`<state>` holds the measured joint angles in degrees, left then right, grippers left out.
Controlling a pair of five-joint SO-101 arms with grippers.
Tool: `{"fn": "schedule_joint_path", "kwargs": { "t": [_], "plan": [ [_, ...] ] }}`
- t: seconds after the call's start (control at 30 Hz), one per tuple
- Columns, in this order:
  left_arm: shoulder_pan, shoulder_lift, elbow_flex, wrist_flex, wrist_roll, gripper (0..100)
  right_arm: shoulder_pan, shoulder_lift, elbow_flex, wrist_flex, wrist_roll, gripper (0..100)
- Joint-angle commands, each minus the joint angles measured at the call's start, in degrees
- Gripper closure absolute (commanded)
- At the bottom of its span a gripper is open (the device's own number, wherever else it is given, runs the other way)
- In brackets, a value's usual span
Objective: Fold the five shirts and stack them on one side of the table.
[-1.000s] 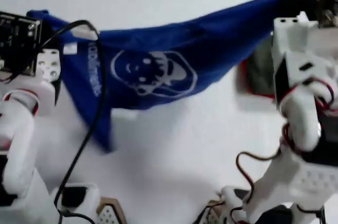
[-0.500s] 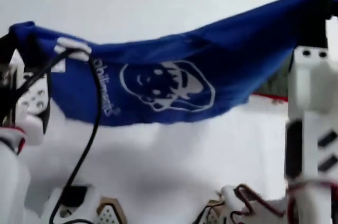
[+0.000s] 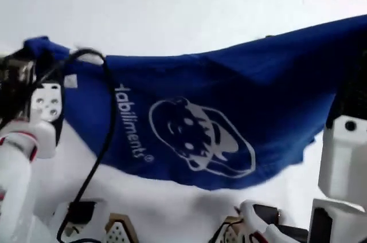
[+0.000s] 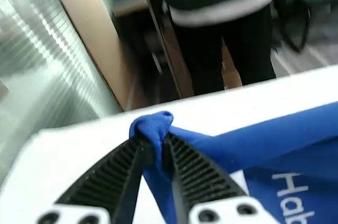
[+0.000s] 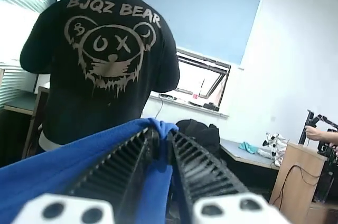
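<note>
So: left gripper (image 4: 158, 143) & right gripper (image 5: 161, 138) clenched on blue shirt (image 3: 229, 94); its right end cut off.

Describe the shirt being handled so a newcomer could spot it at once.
Over the white table, stretched between the two arms, hangs the blue shirt, one fold pinched in the left end effector and another in the right end effector. Its white cartoon face print beside white lettering marks it out.
</note>
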<state>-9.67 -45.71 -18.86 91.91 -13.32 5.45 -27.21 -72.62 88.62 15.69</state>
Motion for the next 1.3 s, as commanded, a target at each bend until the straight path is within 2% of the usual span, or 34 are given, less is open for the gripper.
{"fn": "schedule_joint_path", "kwargs": {
  "t": [0.0, 0.2, 0.37, 0.5, 0.63, 0.8, 1.03, 1.17, 1.27],
  "plan": [
    [0.09, -4.48, 9.01, -3.25, 1.41, 97, 0.48, -0.31, -0.44, 0.31, 0.53, 98.0],
    [0.09, -17.32, 21.49, -9.14, 1.41, 97, 0.22, -2.59, -0.62, 3.12, 0.53, 98.0],
    [-0.09, -24.35, 21.85, -8.62, 1.41, 97, 0.22, -7.34, -0.35, 3.47, 0.53, 98.0],
    [-4.40, -27.78, 21.85, -8.88, 1.41, 97, 0.40, -10.95, -0.35, 3.47, 0.53, 98.0],
    [-6.86, -29.80, 21.85, -8.88, 1.41, 97, 0.40, -12.79, -0.35, 3.47, 0.53, 98.0],
    [-6.77, -29.98, 23.34, -8.97, 1.41, 97, 0.22, -12.44, 0.70, 5.23, 0.09, 98.0],
    [-6.59, -29.98, 36.53, -14.86, 1.41, 97, -0.13, -9.36, 17.41, 5.41, -0.09, 97.9],
    [-6.51, -29.98, 45.49, -20.75, 1.49, 97, -5.58, -8.13, 30.51, 3.12, 0.00, 97.9],
    [-6.51, -29.98, 52.35, -27.25, 1.49, 97, -7.08, -8.57, 42.55, -2.51, 0.00, 97.9]
  ]
}}
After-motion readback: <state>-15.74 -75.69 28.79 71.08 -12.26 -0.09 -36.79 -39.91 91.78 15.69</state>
